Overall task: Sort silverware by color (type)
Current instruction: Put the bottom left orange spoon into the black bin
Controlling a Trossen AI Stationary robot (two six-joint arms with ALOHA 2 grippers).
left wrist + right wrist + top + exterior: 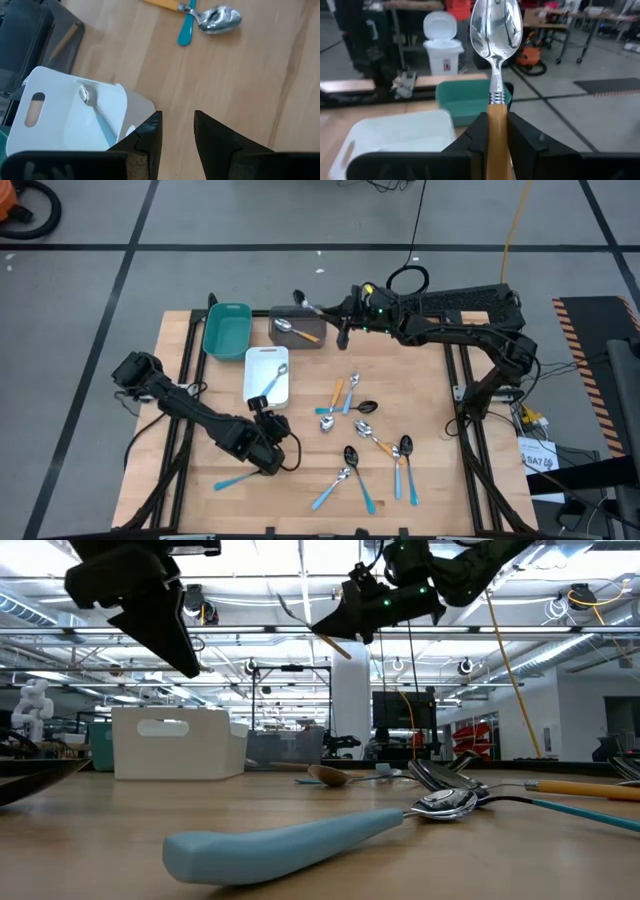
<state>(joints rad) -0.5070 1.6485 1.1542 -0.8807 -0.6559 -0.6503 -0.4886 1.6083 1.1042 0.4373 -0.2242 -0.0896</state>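
From above, the right gripper [340, 308] pinches an orange-handled spoon [306, 303] over the grey tray [297, 340]; loose spoons [362, 442] litter the table [450, 500]. Left wrist: left gripper [176, 131] empty, fingers apart, beside the white tray [60, 120].

A teal tray [226, 328], a grey tray [297, 328] and a white tray [267, 375] sat close together on the wooden table [440, 480]. A white lidded bin [443, 42] stood on the floor beyond.
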